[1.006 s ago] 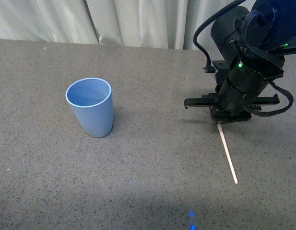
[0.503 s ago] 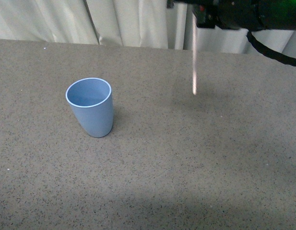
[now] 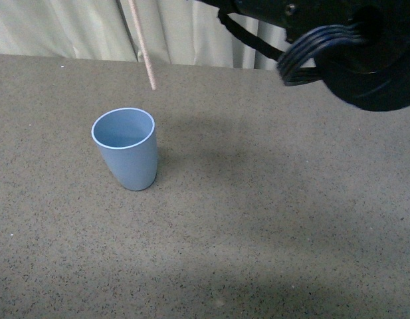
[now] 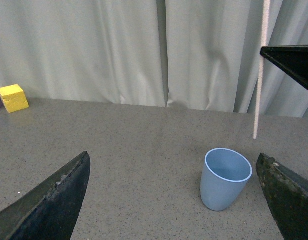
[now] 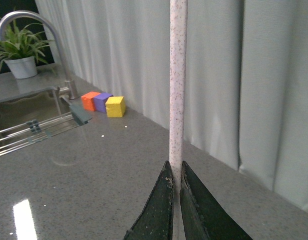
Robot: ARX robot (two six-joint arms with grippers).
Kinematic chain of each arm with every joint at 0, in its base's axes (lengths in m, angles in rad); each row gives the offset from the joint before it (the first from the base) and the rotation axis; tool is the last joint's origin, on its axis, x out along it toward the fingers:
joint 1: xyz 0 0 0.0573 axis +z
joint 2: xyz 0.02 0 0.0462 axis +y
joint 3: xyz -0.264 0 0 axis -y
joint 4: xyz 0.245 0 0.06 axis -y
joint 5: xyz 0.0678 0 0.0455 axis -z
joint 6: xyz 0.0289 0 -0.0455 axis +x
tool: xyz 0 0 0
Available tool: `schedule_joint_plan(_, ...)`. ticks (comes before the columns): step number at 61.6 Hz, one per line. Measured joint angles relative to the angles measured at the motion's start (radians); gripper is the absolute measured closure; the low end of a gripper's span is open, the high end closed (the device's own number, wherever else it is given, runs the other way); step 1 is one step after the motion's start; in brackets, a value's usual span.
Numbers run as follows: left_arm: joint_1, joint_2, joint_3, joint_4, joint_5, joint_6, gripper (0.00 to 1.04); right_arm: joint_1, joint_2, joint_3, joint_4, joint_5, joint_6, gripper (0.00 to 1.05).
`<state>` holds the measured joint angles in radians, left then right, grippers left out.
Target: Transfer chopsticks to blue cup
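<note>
The blue cup (image 3: 125, 149) stands upright and empty on the grey counter, left of centre. The cream-white chopsticks (image 3: 143, 46) hang nearly upright in the air, lower tip just above and behind the cup's rim. In the right wrist view my right gripper (image 5: 175, 167) is shut on the chopsticks (image 5: 177, 75). In the front view only the right arm (image 3: 351, 46) shows, at the top right. My left gripper (image 4: 172, 156) is open and high over the counter, holding nothing. The blue cup (image 4: 225, 179) stands ahead of it, with the chopsticks (image 4: 259, 80) hanging above the cup's far side.
Orange (image 5: 90, 100), purple (image 5: 102, 101) and yellow (image 5: 115, 106) cubes sit by the curtain at the counter's back. A sink with a curved faucet (image 5: 29, 17) and a potted plant (image 5: 19, 55) lie beyond them. The yellow cube (image 4: 12, 97) also shows far left of the cup.
My right gripper lifted the chopsticks off the counter at the right and carried them up and left. They now hang upright over the cup.
</note>
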<state>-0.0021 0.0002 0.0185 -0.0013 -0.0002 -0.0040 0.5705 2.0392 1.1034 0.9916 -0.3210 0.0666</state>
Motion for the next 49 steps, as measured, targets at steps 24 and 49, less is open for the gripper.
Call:
schedule_joint_plan(24,0.000,0.000,0.000,0.000,0.000,0.000,0.07,0.055,0.145,0.111,-0.040,-0.040,0.005,1.04)
schedule_joint_plan(49,0.000,0.000,0.000,0.000,0.000,0.000,0.07,0.067,0.203,0.108,-0.064,-0.035,0.008,1.04)
